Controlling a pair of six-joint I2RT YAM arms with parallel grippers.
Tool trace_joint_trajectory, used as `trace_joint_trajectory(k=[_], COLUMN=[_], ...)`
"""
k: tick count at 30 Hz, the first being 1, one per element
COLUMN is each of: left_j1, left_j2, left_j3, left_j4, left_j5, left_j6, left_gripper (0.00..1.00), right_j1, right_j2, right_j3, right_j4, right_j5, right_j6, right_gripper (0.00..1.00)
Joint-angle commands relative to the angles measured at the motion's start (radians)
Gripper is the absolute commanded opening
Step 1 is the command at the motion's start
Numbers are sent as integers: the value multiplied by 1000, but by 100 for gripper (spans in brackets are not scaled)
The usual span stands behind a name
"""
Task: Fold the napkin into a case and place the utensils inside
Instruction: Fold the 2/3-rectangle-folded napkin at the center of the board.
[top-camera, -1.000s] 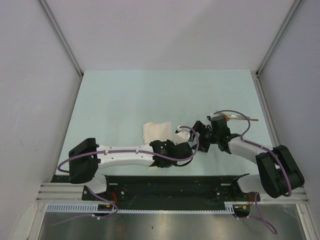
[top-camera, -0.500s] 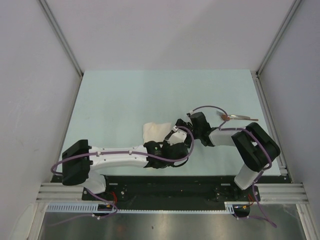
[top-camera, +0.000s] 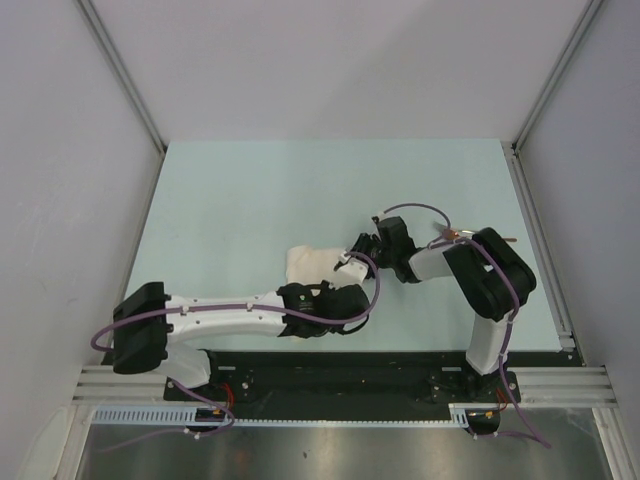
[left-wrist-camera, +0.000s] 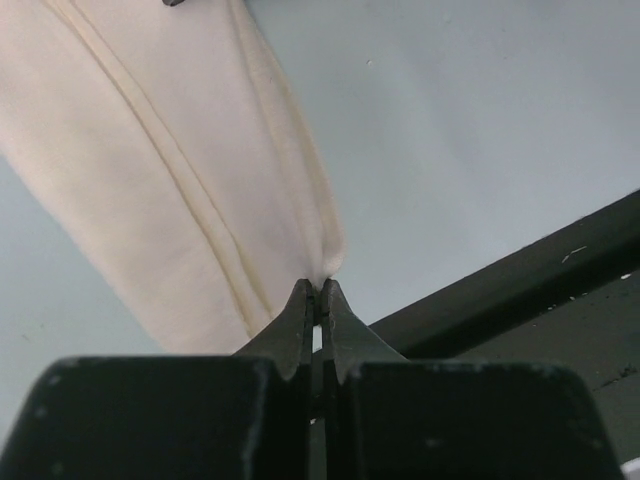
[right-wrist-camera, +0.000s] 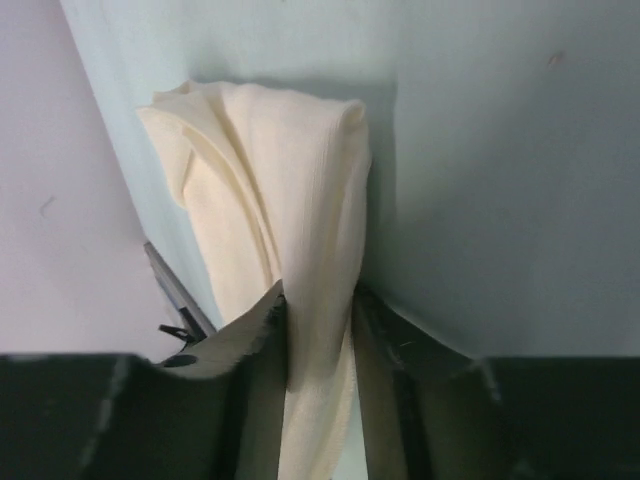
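Napkin (top-camera: 310, 262) (folded, cream) pinched by left pincer (left-wrist-camera: 318, 293) and right pincer (right-wrist-camera: 318, 296).

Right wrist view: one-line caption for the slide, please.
Right gripper, jaws closed on both sides of the bunched cream napkin, above the pale blue-green table.

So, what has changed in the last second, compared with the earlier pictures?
The right gripper moved left to the right edge of the napkin, and its open jaws closed on the bunched cloth. The right arm folded in towards the middle of the table. The left gripper stayed shut on the napkin, and the spoon lay where it was.
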Motion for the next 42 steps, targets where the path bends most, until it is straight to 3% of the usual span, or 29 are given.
trace_joint_trajectory(k=[1,2,4,5,8,10,14,17,22,28,34,42], left_j1=[7,9,15,25,83,148,425,534,578,581,640,688], left_j2=[-59,-64,-79,-103,-210,-269,-309,-198,-38,-7,-82,-56], left_j3=[-22,-35,-47,-59,-96,-114,-171,-159,-150,-177,-261,-328], left_j4=[84,98,137,150,229,262,363,377,429,458,455,467], left_j5=[53,65,114,134,229,308,450,473,512,453,438,456], left_j6=[22,31,48,70,108,110,64,33,-7,-14,-48,-70], left_gripper=[0,0,5,20,44,46,37,26,13,10,9,7], right_j1=[-7,-8,-15,-13,-15,-24,-41,-47,-47,-15,71,171], right_j2=[15,18,15,10,-20,-35,-46,-55,-98,-134,-99,-13], right_j3=[53,56,63,63,73,77,94,108,120,183,269,457], right_j4=[36,34,27,14,-38,-91,-147,-197,-294,-450,-564,-742], right_j5=[48,44,41,53,67,73,70,71,126,214,295,424], right_j6=[-53,-56,-65,-80,-105,-134,-174,-198,-253,-296,-197,-48], right_gripper=[24,11,0,0,0,0,0,0,0,0,0,0])
